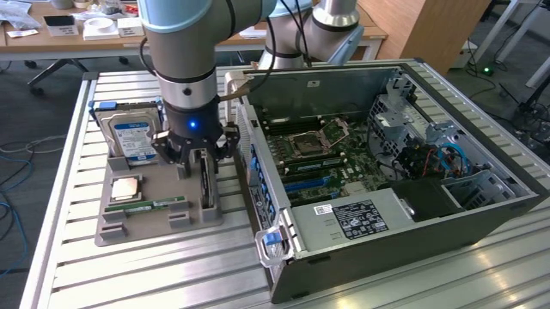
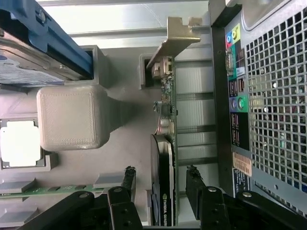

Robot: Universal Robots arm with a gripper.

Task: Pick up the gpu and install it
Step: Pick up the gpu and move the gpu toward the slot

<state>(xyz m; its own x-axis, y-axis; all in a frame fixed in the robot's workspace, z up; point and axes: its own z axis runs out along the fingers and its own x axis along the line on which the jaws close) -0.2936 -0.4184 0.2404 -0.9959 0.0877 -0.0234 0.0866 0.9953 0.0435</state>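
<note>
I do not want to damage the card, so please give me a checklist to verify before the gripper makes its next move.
1. Gripper straddles the gpu: ok.
2. Fingers open, with a gap on each side of the card: ok.
3. Gpu upright in the gray holder: ok.
4. Gpu apart from the computer case: ok.
5. Blue motherboard slots free: ok.

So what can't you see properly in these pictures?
1. Exterior view: most of the gpu is hidden behind the gripper; just a dark edge shows.
2. Wrist view: the gpu's cooler end runs off the picture edge.
3. Exterior view: writing on the hard drive and the computer's white sticker is too small to read.
4. Wrist view: the memory stick is partly covered by the gripper.
</note>
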